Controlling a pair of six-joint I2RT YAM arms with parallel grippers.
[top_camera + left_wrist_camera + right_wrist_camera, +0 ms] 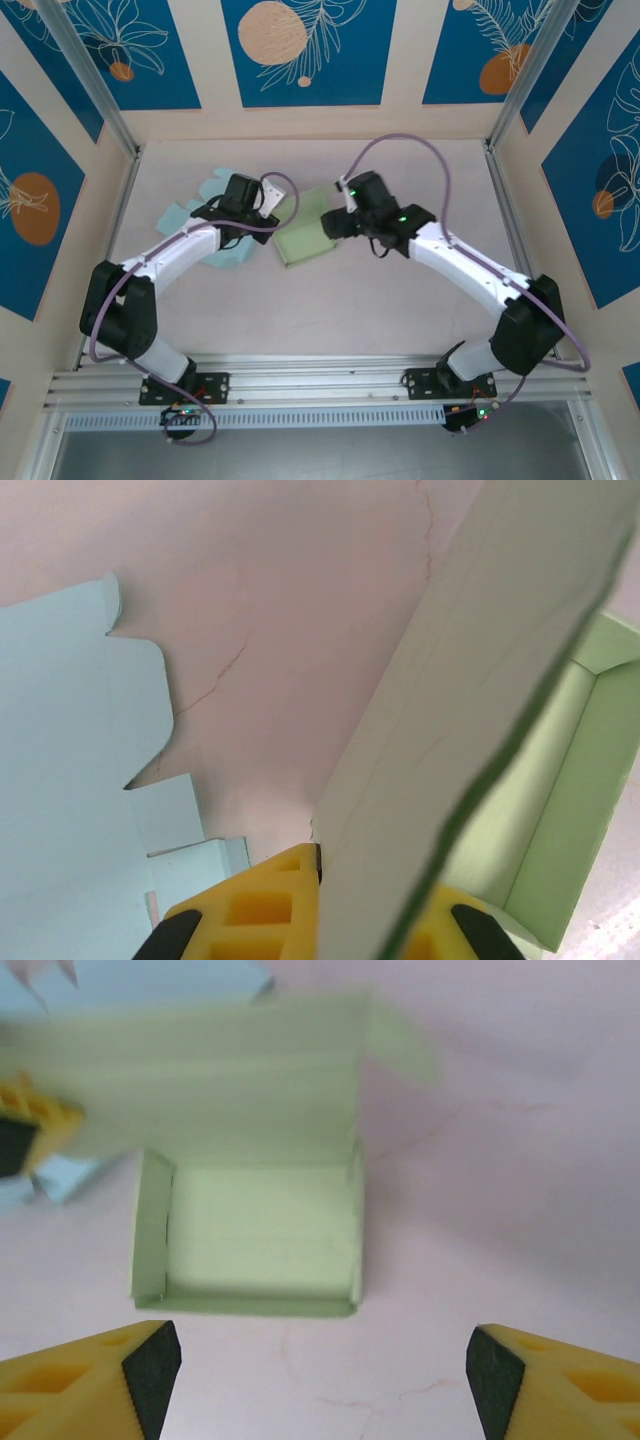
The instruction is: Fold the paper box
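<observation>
Clamping lid of green box, left hand, right hand apart, box just ahead.

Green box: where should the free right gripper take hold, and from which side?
Probably the tray's right side wall, approached from the open near side. It is a thin upright edge running away from the right gripper, whose open jaws could straddle it, one finger inside the tray. The left gripper pinches the raised lid at the far side, so that end is taken.

Box right of flat cutout
</observation>
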